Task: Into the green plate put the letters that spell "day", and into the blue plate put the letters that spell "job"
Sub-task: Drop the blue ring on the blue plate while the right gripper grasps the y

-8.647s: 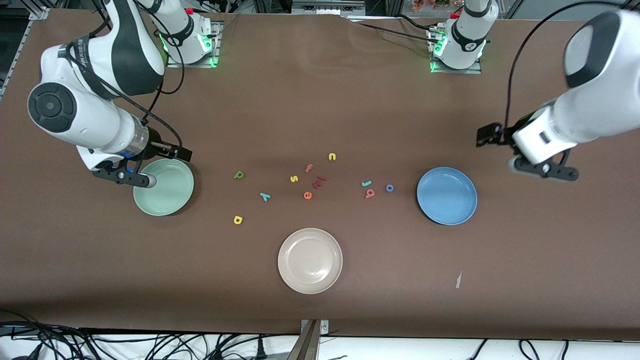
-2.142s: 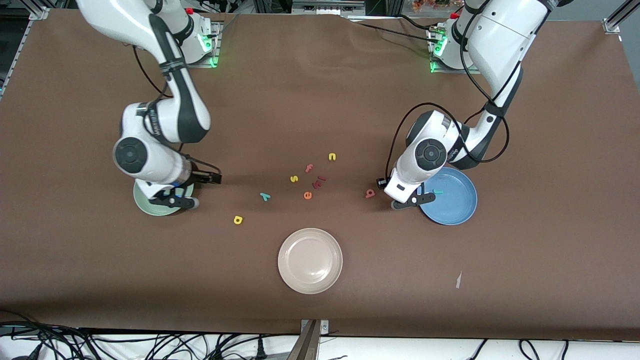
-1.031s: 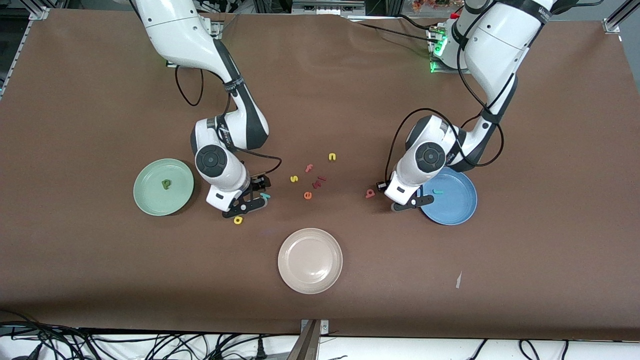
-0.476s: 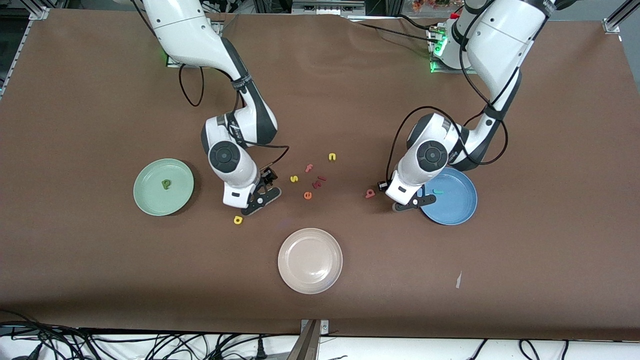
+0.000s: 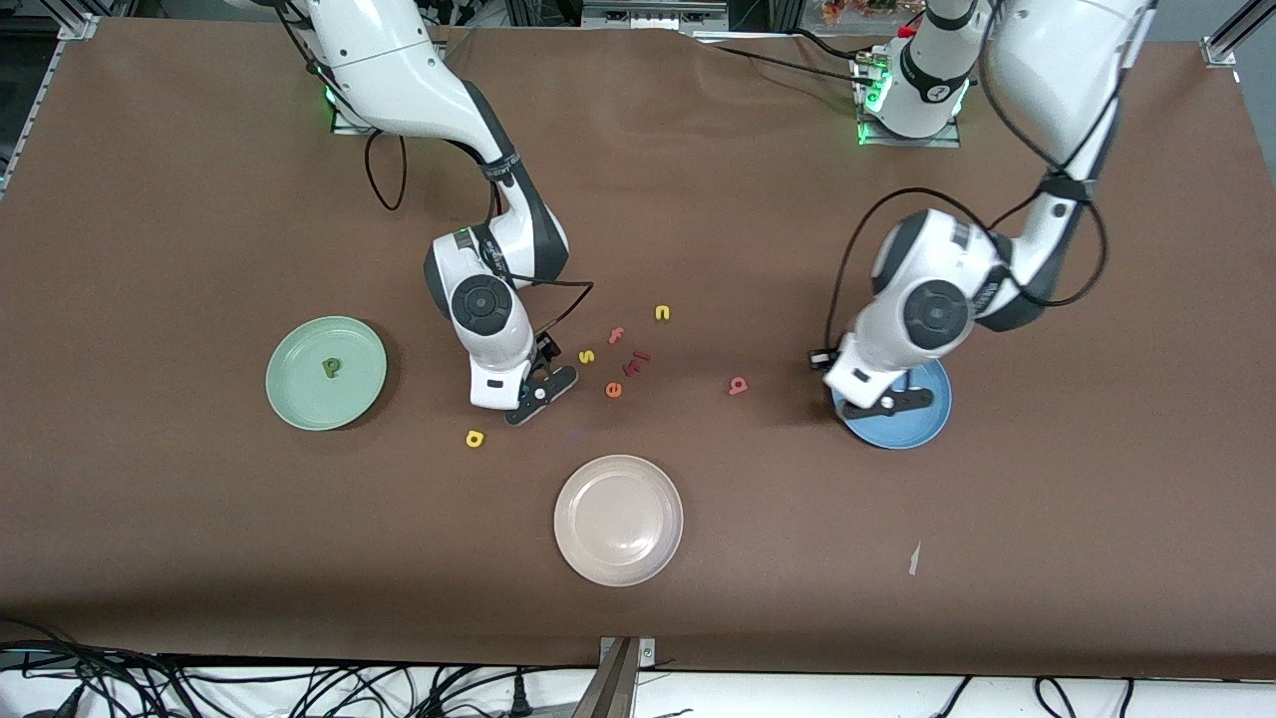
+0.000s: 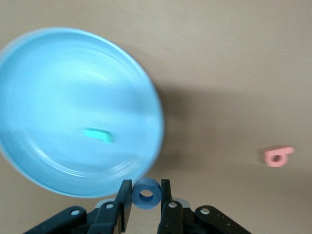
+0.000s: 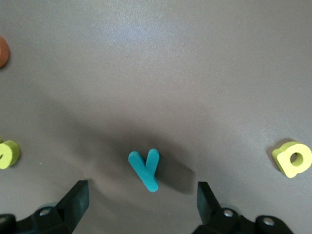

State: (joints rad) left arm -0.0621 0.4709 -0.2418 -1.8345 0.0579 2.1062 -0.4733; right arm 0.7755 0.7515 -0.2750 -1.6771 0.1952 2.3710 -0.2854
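Letters of coloured foam lie scattered on the brown table [image 5: 698, 558] between three round plates. The left gripper [image 6: 145, 210] hangs over the rim of the mid-blue plate [image 5: 922, 424], at the left arm's end of the table, its fingers [image 6: 125, 202] pinched tight on the blue foam ring "o" [image 6: 146, 194]. The teal hooked "j" [image 6: 98, 135] already lies inside that plate. The salmon-pink "b" [image 5: 738, 385] rests on the bare table near the blue plate, toward the middle of the table.

The right gripper [image 7: 142, 200] sits low over the teal "y" [image 7: 145, 168], its fingers [image 7: 77, 197] spread wide on either side of the letter and apart from it. The yellow "a" [image 5: 475, 438] lies just beside this gripper, nearer to the front camera. The olive-green "d" [image 5: 331, 367] rests in the pale mint-green plate [image 5: 299, 399], toward the right arm's end of the table.

Near the table's middle are the yellow "s" [image 5: 586, 356], the yellow "n" [image 5: 662, 313], the pink "f" [image 5: 616, 335], the orange "e" [image 5: 614, 390] and a dark red letter [image 5: 634, 363] I cannot read. The cream-white plate [image 5: 618, 570] stands nearest to the front camera.
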